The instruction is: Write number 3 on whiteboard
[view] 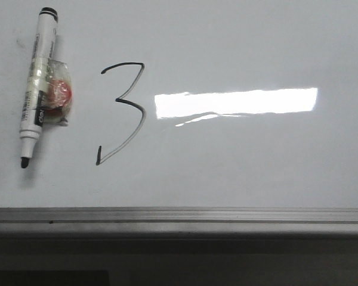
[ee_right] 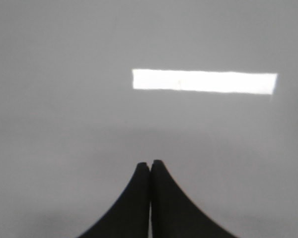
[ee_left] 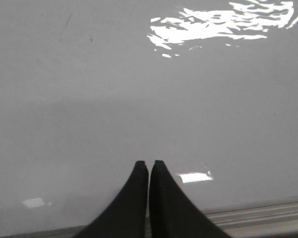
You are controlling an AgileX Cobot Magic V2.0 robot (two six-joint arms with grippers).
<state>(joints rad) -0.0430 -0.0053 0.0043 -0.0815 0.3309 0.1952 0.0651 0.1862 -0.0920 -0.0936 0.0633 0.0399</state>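
Note:
A thin black angular number 3 (view: 124, 113) is drawn on the whiteboard (view: 238, 161), left of the middle in the front view. A white marker (view: 38, 89) with a black cap end and bare tip lies to its left, a clear wrap with a red piece (view: 58, 93) taped to its side. Neither gripper shows in the front view. My left gripper (ee_left: 149, 163) is shut and empty over bare board near the rail. My right gripper (ee_right: 150, 162) is shut and empty over bare board.
A bright rectangular light reflection (view: 235, 102) lies right of the 3; it also shows in the right wrist view (ee_right: 203, 82). A grey metal rail (view: 179, 215) runs along the board's near edge and shows in the left wrist view (ee_left: 258, 215).

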